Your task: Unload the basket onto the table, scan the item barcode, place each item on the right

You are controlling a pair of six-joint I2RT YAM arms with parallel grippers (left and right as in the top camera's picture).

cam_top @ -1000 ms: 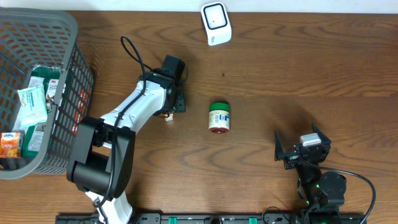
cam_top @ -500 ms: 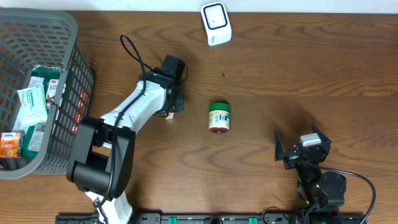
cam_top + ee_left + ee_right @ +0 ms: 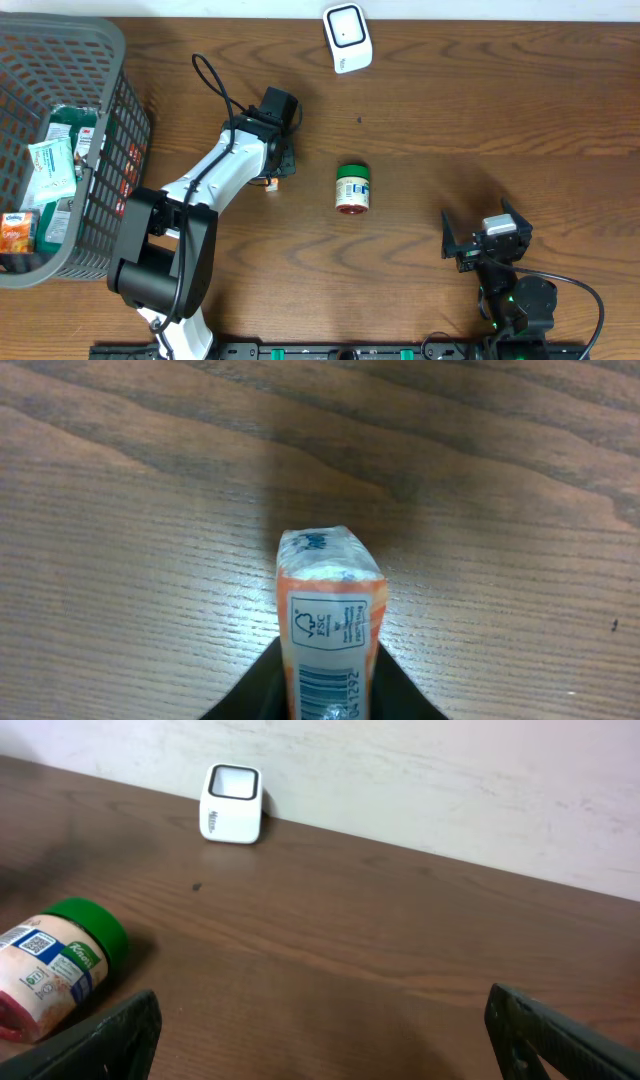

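Observation:
A small orange and white packet (image 3: 330, 610) with a printed barcode on its upper face lies on the table, and my left gripper (image 3: 330, 695) is shut on its near end. From overhead only an orange corner of the packet (image 3: 270, 184) shows beneath the left gripper (image 3: 278, 170). The white scanner (image 3: 347, 38) stands at the far edge, also visible as the scanner (image 3: 232, 803) by the wall. My right gripper (image 3: 487, 243) rests at the near right; its jaws (image 3: 330, 1040) are wide apart with nothing between them.
A green-lidded jar (image 3: 352, 188) lies on its side mid-table, the same jar (image 3: 55, 970) at the left of the right wrist view. A grey basket (image 3: 125, 150) with several packaged items stands at the far left.
My left gripper's jaws have closed onto the packet. The arms, jar and scanner have stayed where they were.

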